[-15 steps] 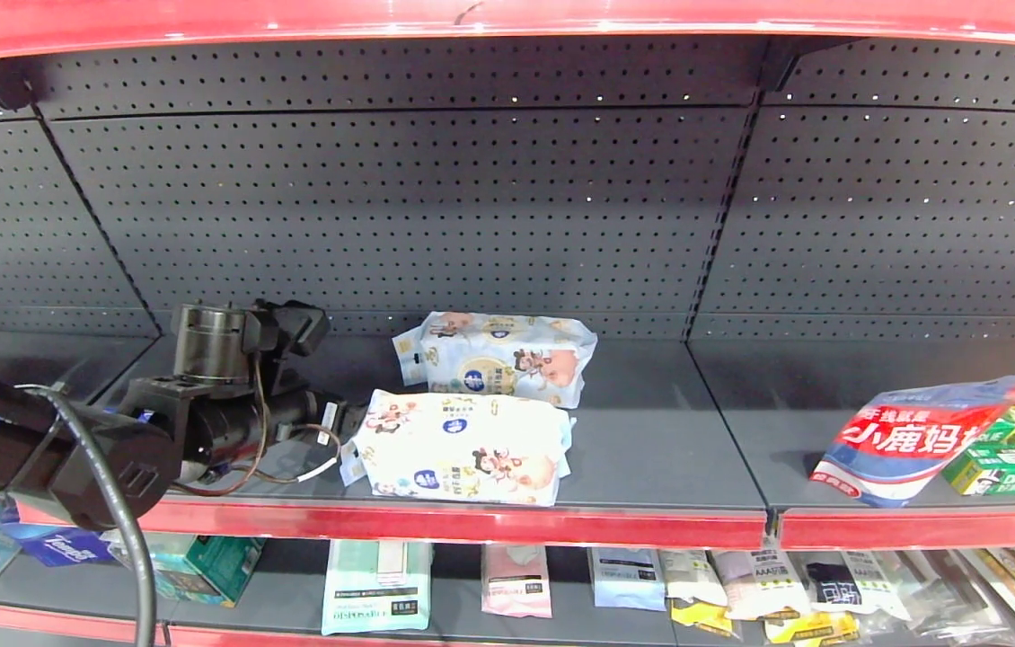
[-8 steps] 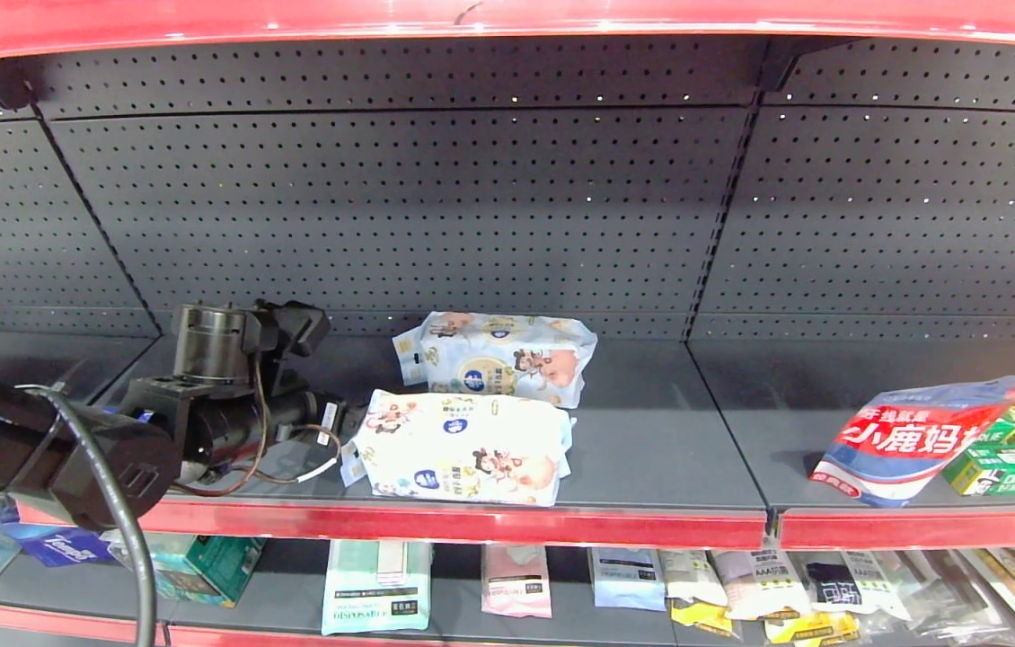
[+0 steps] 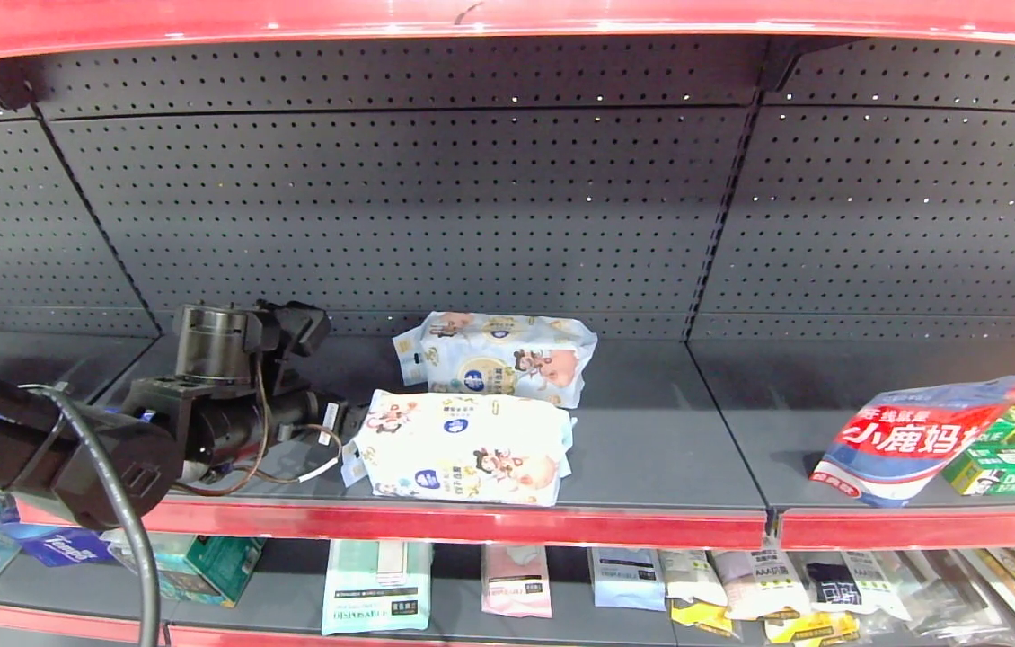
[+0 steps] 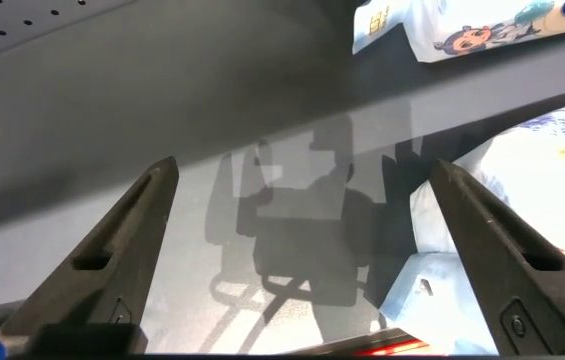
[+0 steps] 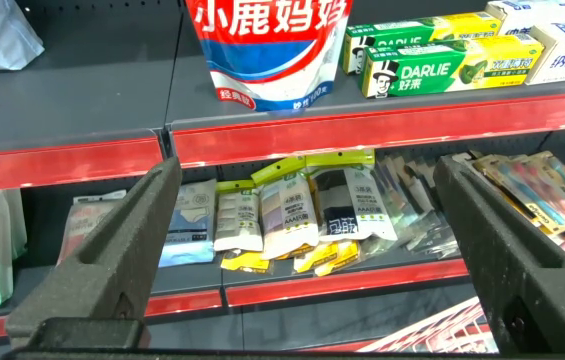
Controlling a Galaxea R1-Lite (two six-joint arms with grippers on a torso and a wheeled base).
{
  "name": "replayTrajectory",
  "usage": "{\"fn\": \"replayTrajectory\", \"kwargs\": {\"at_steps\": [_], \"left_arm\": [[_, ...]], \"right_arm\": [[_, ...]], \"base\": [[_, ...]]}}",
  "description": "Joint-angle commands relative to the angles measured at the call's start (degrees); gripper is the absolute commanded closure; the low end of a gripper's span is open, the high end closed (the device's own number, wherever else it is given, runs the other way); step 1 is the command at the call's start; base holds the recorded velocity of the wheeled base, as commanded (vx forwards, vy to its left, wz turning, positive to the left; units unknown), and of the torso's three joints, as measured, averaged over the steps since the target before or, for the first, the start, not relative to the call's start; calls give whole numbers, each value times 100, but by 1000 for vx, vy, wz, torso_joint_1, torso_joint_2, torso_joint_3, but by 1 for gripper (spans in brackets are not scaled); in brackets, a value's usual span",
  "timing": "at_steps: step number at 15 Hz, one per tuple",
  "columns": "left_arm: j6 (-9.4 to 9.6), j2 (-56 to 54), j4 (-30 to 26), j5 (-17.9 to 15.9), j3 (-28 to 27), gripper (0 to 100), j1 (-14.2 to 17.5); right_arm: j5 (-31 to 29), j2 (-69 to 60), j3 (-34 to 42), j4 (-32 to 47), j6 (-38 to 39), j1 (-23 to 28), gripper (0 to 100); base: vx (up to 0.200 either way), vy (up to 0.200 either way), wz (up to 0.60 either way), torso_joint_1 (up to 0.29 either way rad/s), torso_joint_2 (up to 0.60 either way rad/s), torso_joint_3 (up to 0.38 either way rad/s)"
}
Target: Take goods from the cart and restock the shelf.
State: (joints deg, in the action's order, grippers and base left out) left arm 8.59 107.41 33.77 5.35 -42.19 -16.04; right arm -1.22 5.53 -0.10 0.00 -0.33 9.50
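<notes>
Two white wipe packs lie on the grey shelf point(image 3: 651, 449): a front pack point(image 3: 463, 447) near the red lip and a rear pack point(image 3: 498, 358) by the pegboard. My left gripper point(image 3: 339, 428) rests low on the shelf just left of the front pack. In the left wrist view the left gripper point(image 4: 307, 200) is open over bare shelf, with the front pack point(image 4: 532, 160) beside one finger and the rear pack point(image 4: 462, 25) farther off. My right gripper point(image 5: 307, 200) is open and holds nothing, in front of the shelf's right bay.
A red and blue pouch point(image 3: 921, 436) leans against green toothpaste boxes point(image 3: 1010, 467) in the right bay. Hanging packets point(image 5: 302, 210) and boxes crowd the lower shelf. A red cart rim point(image 5: 432, 335) lies below. Pegboard point(image 3: 400, 207) backs the shelf.
</notes>
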Motion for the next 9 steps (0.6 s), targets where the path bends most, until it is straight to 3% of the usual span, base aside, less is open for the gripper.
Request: {"fn": "replayTrajectory", "kwargs": {"at_steps": [1, 9], "left_arm": [[2, 34, 7, 1, 0, 0, -4], [2, 105, 16, -17, -79, 0, -13]], "right_arm": [[-1, 9, 1, 0, -2, 0, 0], [-1, 9, 1, 0, -2, 0, 0]], "base": [[0, 0, 0, 0, 0, 0], [0, 0, 0, 0, 0, 0]]}}
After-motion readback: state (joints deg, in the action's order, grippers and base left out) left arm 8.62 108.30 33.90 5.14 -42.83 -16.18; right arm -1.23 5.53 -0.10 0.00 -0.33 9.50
